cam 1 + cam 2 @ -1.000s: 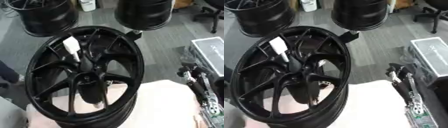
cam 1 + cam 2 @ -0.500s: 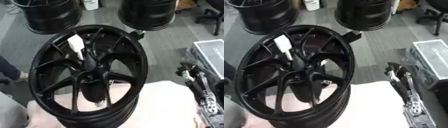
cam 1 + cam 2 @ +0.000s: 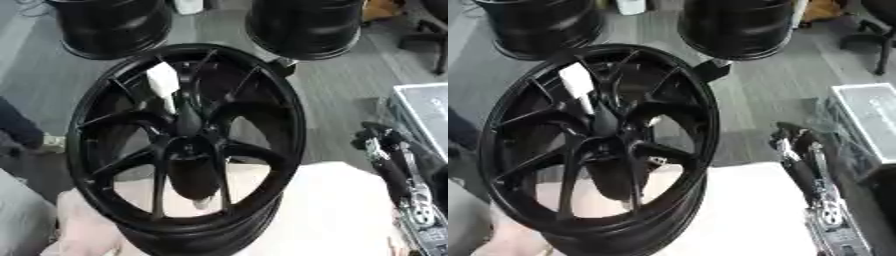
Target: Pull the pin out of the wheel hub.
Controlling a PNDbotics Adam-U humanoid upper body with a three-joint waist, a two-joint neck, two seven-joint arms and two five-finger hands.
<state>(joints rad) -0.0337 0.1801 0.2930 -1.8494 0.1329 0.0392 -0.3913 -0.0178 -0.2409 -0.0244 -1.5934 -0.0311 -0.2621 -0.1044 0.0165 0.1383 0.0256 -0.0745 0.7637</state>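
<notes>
A large black spoked wheel lies tilted on a pale covered table, its far rim raised. A pin with a white block-shaped head sticks up out of the hub, leaning toward the upper left. My right hand is at the right edge, above the table's right side and clear of the wheel. Its fingers are relaxed, point forward and hold nothing. The black and silver forearm runs down to the lower right corner. My left hand shows in neither view.
Two more black rims stand on the grey floor behind the table. A grey case sits at the right, behind my right hand. A chair base is at the upper right. A person's shoe shows at the left.
The whole picture has shifted, so the camera has moved. The pin stays in the hub and my right hand keeps its place beside the wheel.
</notes>
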